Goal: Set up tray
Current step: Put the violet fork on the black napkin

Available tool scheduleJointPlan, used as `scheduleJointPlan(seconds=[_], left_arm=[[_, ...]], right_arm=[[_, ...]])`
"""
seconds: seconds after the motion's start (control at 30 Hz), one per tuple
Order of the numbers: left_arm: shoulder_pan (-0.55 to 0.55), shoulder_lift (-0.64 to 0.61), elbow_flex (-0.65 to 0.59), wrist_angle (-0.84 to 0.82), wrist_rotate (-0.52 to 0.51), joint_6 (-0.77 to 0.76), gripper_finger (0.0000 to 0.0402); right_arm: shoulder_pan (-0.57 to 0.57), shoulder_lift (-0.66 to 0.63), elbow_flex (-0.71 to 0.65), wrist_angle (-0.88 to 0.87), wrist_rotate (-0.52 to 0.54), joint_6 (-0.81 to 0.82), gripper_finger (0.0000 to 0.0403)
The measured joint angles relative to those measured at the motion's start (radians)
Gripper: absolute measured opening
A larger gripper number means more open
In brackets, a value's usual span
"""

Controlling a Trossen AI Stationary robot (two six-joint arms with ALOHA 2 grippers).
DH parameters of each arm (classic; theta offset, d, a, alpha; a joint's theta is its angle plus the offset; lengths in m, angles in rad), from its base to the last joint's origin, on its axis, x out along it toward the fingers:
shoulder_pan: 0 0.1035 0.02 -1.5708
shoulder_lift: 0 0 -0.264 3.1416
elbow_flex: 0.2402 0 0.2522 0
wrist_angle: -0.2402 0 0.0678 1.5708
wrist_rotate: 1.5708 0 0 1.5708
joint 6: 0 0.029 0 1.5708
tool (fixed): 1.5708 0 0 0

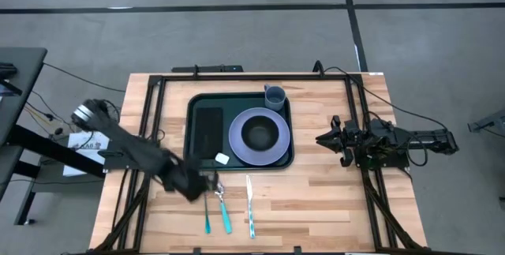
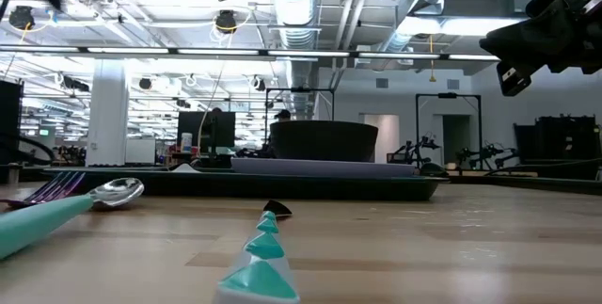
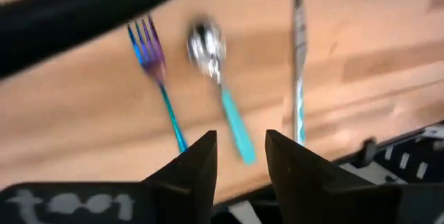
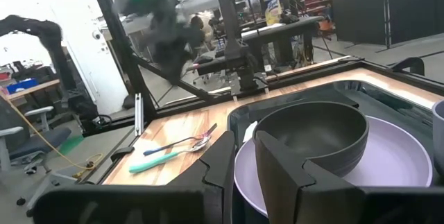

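Tray (image 1: 193,106) sits centre-back on tabletop (image 1: 316,200), already loaded with napkin (image 1: 207,127), plate (image 1: 237,151), bowl (image 1: 259,133) and cup (image 1: 274,95). Fork (image 3: 154,64), spoon (image 3: 211,57), knife (image 3: 298,64) lie just in front, handy for pickup. Left end effector (image 3: 239,158) hangs above them, fingers apart, empty; right end effector (image 4: 244,158) waits beside tray, fingers nearly together, empty.

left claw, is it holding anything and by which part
Nothing. The left claw hangs open and empty above the fork and spoon.
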Motion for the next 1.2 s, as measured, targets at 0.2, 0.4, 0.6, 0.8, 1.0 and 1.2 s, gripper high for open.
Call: scheduleJointPlan(seconds=[0.2, 0.4, 0.6, 0.8, 1.0, 1.2], left_arm=[[-0.100, 0.201, 0.000, 0.147, 0.054, -0.163, 0.0109], [-0.116, 0.327, 0.000, 0.171, 0.087, -0.214, 0.0109], [-0.110, 0.354, 0.000, 0.092, 0.079, -0.230, 0.0109], [-0.103, 0.353, -0.006, 0.031, 0.064, -0.222, 0.0109], [-0.078, 0.353, -0.040, 0.104, 0.062, -0.174, 0.0109], [-0.053, 0.353, -0.055, 0.110, 0.066, -0.133, 0.0109]], right_arm=[[0.000, 0.000, 0.000, 0.000, 0.000, 0.000, 0.0053], [0.000, 0.000, 0.000, 0.000, 0.000, 0.000, 0.0053], [0.000, 0.000, 0.000, 0.000, 0.000, 0.000, 0.0053], [0.000, 0.000, 0.000, 0.000, 0.000, 0.000, 0.0053], [0.000, 0.000, 0.000, 0.000, 0.000, 0.000, 0.0053], [0.000, 0.000, 0.000, 0.000, 0.000, 0.000, 0.0053]])
